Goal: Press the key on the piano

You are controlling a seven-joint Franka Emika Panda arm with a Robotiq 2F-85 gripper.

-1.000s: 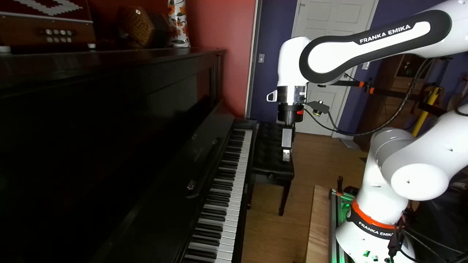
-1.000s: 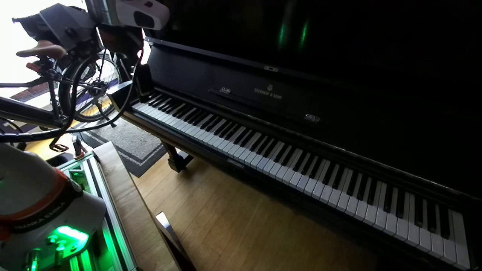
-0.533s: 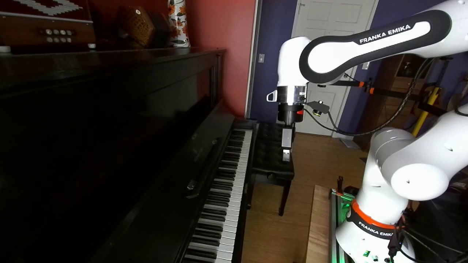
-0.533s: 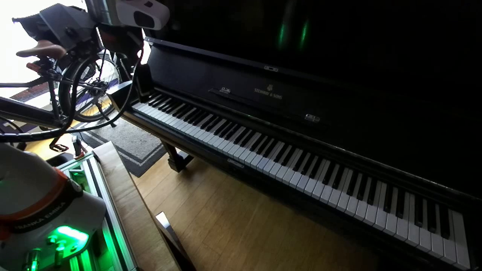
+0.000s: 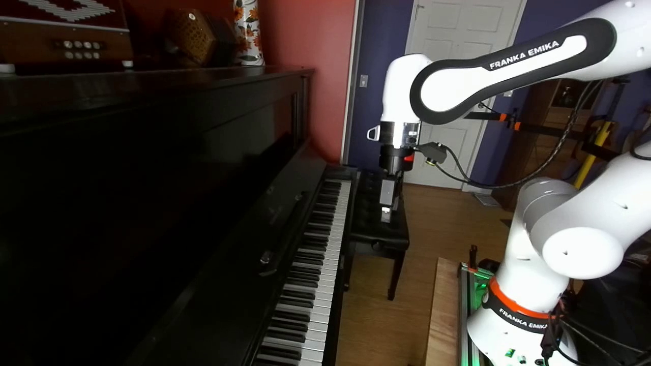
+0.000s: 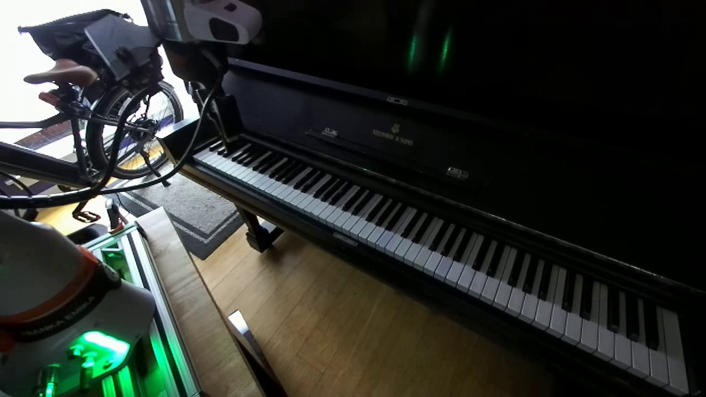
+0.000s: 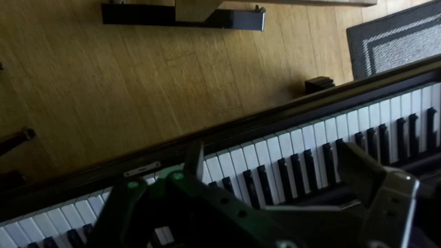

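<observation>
You have a red wall (image 5: 310, 76) beside a purple wall (image 5: 381, 40) with a white panelled door (image 5: 457, 35), a black tufted bench (image 5: 367, 223) standing on the wooden floor (image 6: 331, 320), and a grey, dark-bordered rug (image 6: 193, 198) near a bicycle (image 6: 80, 138), with bright white light (image 6: 14, 66) glaring at the upper left of an exterior view.

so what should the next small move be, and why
I'd likely draw the fingers together: in the wrist view they stand wide apart, with several white piano keys showing between them, and a narrower tip should suit pressing just one.
</observation>
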